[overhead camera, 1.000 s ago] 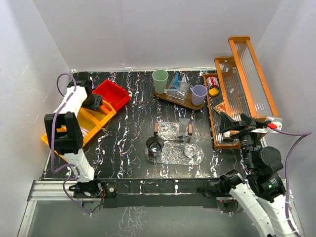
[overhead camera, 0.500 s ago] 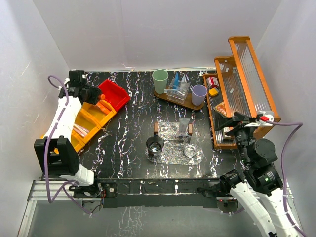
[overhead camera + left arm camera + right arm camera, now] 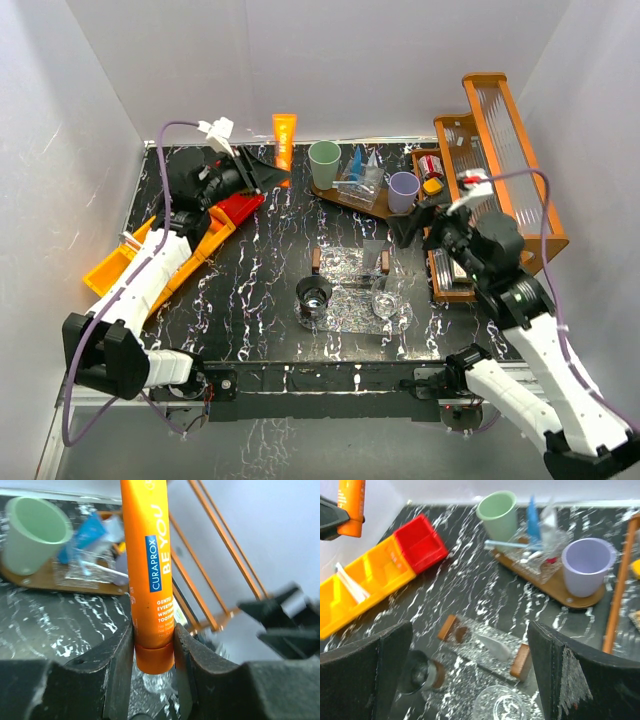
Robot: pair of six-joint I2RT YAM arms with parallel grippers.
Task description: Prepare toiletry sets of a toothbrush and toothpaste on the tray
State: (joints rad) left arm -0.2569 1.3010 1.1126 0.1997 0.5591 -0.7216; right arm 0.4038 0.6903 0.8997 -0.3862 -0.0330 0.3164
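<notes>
My left gripper (image 3: 268,174) is shut on an orange toothpaste tube (image 3: 284,138) and holds it upright, cap down, above the back of the table left of the green cup (image 3: 324,163). In the left wrist view the tube (image 3: 149,555) sits between my fingers (image 3: 120,665). The wooden tray (image 3: 335,194) carries the green cup, a lilac cup (image 3: 403,190), a blue tube (image 3: 356,160) and a pale toothbrush (image 3: 505,545). My right gripper (image 3: 410,226) is open and empty above the table's middle right; it also shows in the right wrist view (image 3: 470,680).
A mirrored tray with wooden ends (image 3: 350,268) lies mid-table, with a dark glass (image 3: 313,295) and a clear glass (image 3: 385,305). An orange bin (image 3: 150,262) and a red bin (image 3: 238,206) sit at the left. A wooden rack (image 3: 500,150) stands at the right.
My left arm lifted from the orange bin and swung right to the back with the orange tube in its grip. My right arm swung left, from the rack toward the table's middle.
</notes>
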